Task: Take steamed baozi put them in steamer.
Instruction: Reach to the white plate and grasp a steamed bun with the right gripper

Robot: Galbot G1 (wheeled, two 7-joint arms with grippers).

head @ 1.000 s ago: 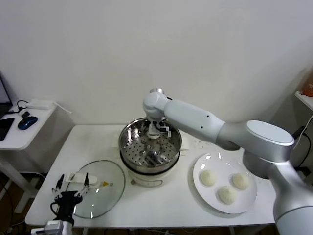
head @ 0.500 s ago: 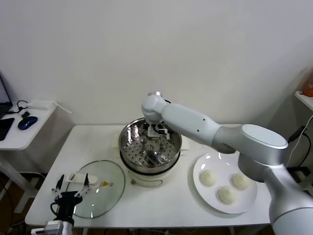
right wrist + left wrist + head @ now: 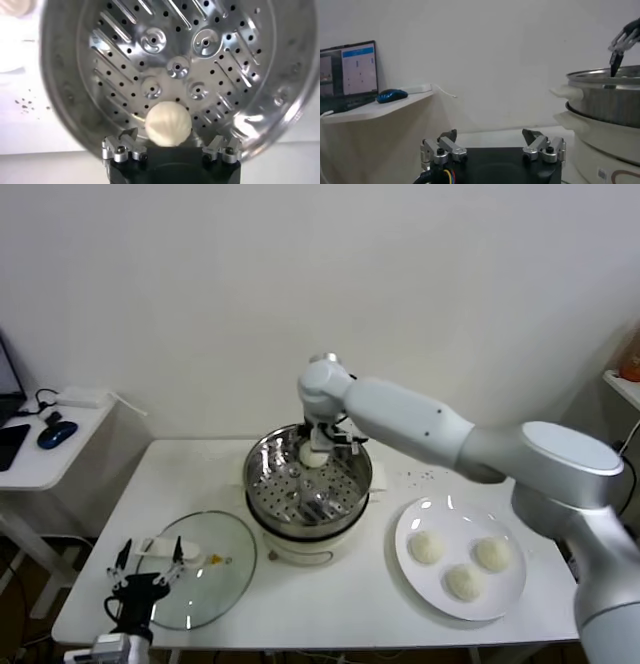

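Observation:
The shiny steamer (image 3: 262, 474) sits on its white cooker base at the table's middle. One off-white baozi (image 3: 313, 455) lies on the perforated floor at its far side, free of the fingers; it also shows in the right wrist view (image 3: 168, 124). My right gripper (image 3: 327, 436) hovers just above it, open and empty, its jaws spread to either side of the bun (image 3: 171, 139). Three more baozi (image 3: 427, 546) rest on the white plate (image 3: 412, 519) at the right. My left gripper (image 3: 148, 567) is parked open at the front left (image 3: 490, 136).
A glass lid (image 3: 222, 581) with a white handle lies on the table left of the cooker, under my left gripper. A side desk (image 3: 40, 459) with a blue mouse stands to the left. The steamer's rim (image 3: 600, 76) shows in the left wrist view.
My right gripper has risen out of the steamer and shifted slightly right. The baozi it carried now lies loose on the steamer floor. The left arm has not moved.

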